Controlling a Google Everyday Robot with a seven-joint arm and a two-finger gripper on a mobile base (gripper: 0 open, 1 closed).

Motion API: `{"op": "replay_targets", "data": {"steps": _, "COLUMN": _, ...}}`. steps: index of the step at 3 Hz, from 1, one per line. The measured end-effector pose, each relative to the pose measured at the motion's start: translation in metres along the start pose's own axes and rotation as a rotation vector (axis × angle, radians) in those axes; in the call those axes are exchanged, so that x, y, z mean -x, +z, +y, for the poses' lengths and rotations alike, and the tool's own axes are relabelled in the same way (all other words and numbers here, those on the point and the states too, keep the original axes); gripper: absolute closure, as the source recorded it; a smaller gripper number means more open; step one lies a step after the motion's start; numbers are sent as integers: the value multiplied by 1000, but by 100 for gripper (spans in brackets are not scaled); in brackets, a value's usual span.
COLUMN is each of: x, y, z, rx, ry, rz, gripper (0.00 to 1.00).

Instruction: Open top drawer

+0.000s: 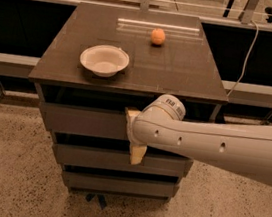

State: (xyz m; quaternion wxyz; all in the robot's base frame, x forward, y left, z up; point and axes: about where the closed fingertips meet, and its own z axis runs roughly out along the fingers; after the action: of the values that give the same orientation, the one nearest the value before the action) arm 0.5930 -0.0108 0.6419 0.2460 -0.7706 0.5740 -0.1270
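The top drawer [83, 121] has a plain dark grey-brown front just under the cabinet top and looks closed. My gripper [133, 133] is open in front of the middle of that front, reaching in from the right on the white arm [211, 145]. Its two pale fingers stand apart, one above the other. The upper fingertip [132, 113] is at the front's top edge. The lower fingertip [137, 155] hangs past its bottom edge over the gap to the second drawer [94, 156]. The wrist hides the stretch of front between them.
A white bowl [104, 59] and an orange ball [158, 36] sit on the cabinet top [181, 71]. The third drawer [115, 183] is at the bottom. Low rails run left and right behind the cabinet, and a cable [245, 55] hangs at the right. Speckled floor lies in front.
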Motion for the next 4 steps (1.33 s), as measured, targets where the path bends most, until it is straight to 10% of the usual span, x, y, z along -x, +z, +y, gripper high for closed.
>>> {"op": "replay_targets", "data": {"steps": 1, "x": -2, "y": 1, "z": -17, "rx": -32, "ry": -4, "rz": 4, "gripper": 4}}
{"op": "replay_targets", "data": {"steps": 3, "x": 0, "y": 8, "z": -8, "rx": 43, "ry": 30, "rz": -34, "gripper": 44}}
{"op": "replay_targets", "data": {"steps": 4, "x": 8, "y": -4, "z": 3, "rx": 85, "ry": 67, "rz": -75, "gripper": 48}}
